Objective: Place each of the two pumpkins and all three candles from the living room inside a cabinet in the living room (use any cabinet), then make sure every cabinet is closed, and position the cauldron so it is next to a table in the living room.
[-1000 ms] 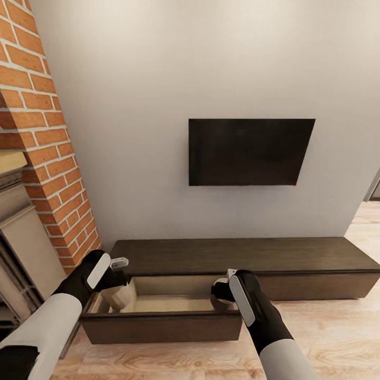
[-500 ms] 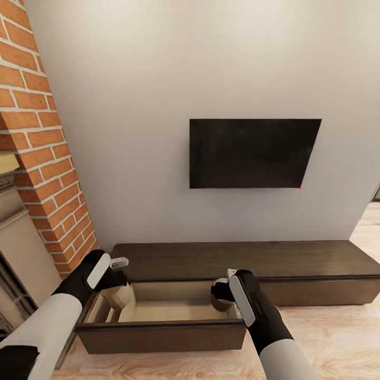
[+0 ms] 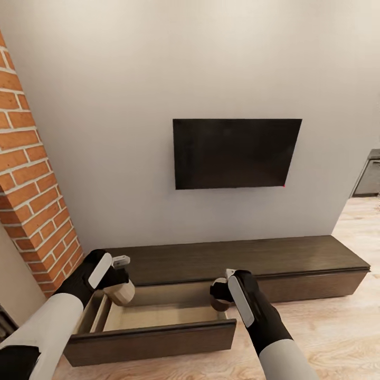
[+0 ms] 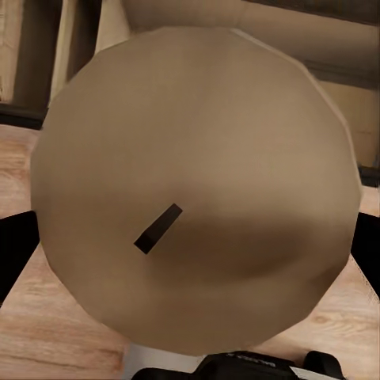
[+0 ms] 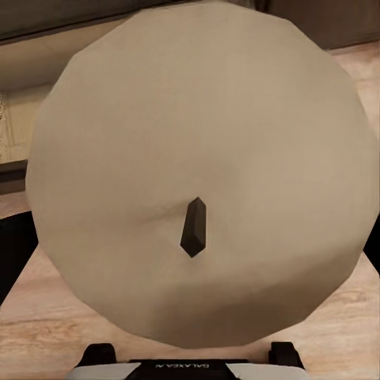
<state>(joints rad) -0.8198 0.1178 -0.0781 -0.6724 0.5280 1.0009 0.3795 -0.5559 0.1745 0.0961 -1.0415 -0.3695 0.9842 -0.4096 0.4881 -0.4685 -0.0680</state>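
The long dark brown cabinet (image 3: 237,257) runs along the wall, with its left drawer (image 3: 153,340) pulled out and showing a pale beige inside. My left gripper (image 3: 120,287) is shut on a beige candle (image 3: 123,294) above the drawer's left end. My right gripper (image 3: 219,295) is shut on a second candle (image 3: 220,304) over the drawer's right end. The left wrist view looks straight down on its candle's (image 4: 198,158) round top and dark wick, above the drawer's edge and the floor. In the right wrist view the other candle (image 5: 198,134) looks the same. Pumpkins, cauldron and table are out of view.
A black TV (image 3: 235,153) hangs on the white wall above the cabinet. A red brick column (image 3: 31,200) stands at the left, close to my left arm. Light wood floor (image 3: 327,338) stretches in front of the cabinet and to the right, toward a doorway (image 3: 369,177).
The whole view has shifted as the camera moved nearer and swung right: the brick column and TV slid left. Both grippers kept their hold on the candles over the open drawer.
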